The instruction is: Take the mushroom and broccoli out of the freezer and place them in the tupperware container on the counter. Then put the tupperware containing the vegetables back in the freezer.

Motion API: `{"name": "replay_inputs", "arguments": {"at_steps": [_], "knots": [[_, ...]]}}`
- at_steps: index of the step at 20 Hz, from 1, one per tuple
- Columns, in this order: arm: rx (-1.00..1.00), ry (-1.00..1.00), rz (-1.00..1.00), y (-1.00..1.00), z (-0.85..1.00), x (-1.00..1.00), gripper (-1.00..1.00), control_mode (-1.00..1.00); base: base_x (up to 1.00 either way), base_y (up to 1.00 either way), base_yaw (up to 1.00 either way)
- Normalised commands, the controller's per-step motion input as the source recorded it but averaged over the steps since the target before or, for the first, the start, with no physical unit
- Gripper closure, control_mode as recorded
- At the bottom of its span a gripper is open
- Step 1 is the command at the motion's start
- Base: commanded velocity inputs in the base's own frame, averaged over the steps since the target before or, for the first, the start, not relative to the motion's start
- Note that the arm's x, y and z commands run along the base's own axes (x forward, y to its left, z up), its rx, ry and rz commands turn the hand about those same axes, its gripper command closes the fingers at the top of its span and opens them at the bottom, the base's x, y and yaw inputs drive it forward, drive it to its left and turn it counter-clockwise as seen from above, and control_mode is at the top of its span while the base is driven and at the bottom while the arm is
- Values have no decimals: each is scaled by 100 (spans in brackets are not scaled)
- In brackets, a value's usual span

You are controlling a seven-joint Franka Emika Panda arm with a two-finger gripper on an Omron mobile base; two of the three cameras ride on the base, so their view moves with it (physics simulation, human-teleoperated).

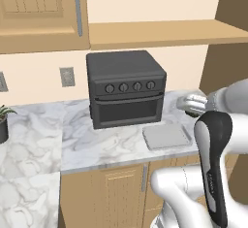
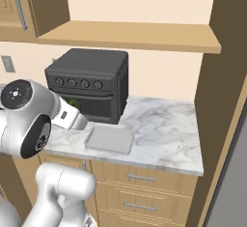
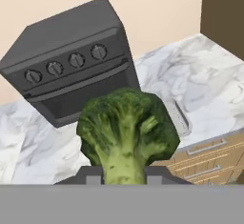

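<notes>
My gripper is shut on the stem of the broccoli, a dark-green bumpy clump held up in front of the hand camera. From the left the hand hovers over the counter just right of the oven. A bit of the broccoli peeks out behind my arm. The tupperware container, a flat pale tray, lies on the counter below and in front of the hand; its edge shows behind the broccoli. The mushroom is out of view. The freezer's grey door edge is at the far right.
A black countertop oven stands at the back of the counter, left of the tray. A potted plant sits at the far left. A wooden shelf hangs above. Drawers run below the counter.
</notes>
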Motion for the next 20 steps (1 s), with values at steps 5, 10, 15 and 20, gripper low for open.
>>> {"name": "replay_inputs", "arguments": {"at_steps": [5, 10, 15, 20], "knots": [[-1, 24, -1, -7, -98, 51, 100, -100, 0, 0, 0], [-4, 7, 0, 0, -99, 68, 100, -100, 0, 0, 0], [-1, 4, 3, 0, -81, 83, 100, -100, 0, 0, 0], [-2, 4, 5, 0, -84, 76, 100, -100, 0, 0, 0]]}}
